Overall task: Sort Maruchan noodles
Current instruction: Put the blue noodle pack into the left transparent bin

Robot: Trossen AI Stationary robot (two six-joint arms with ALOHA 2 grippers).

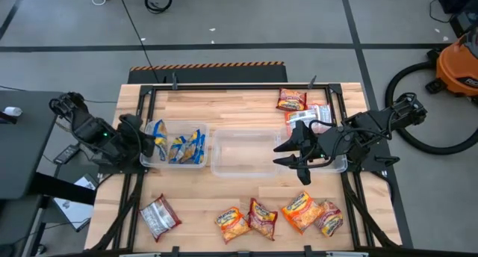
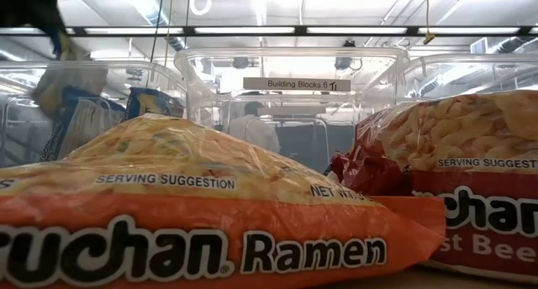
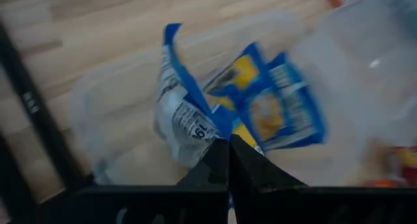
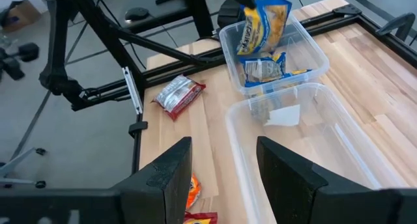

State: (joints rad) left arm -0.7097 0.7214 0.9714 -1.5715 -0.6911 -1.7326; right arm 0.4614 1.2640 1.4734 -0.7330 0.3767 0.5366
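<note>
A: Blue-and-white crinkly plastic is hanging from the left gripper [image 3: 228, 140], whose fingers are pinching the top edge of a blue packet [image 3: 186, 116] over the left bin [image 1: 176, 163], where other blue packets [image 1: 187, 146] are lying.

B: It is looking light, soft and slippery. Gripping a sealed edge seems safest; squeezing the middle could crush the noodles.

A: The middle bin [image 1: 243, 172] is sitting nearly bare. The right gripper [image 1: 289, 153] is hovering over it, fingers spread, holding nothing.

B: Red packets [image 1: 308, 112] are waiting by the right bin [image 1: 337, 166], and a silver-red packet [image 1: 160, 216] and orange packets [image 1: 302, 210] are lying along the near edge.
</note>
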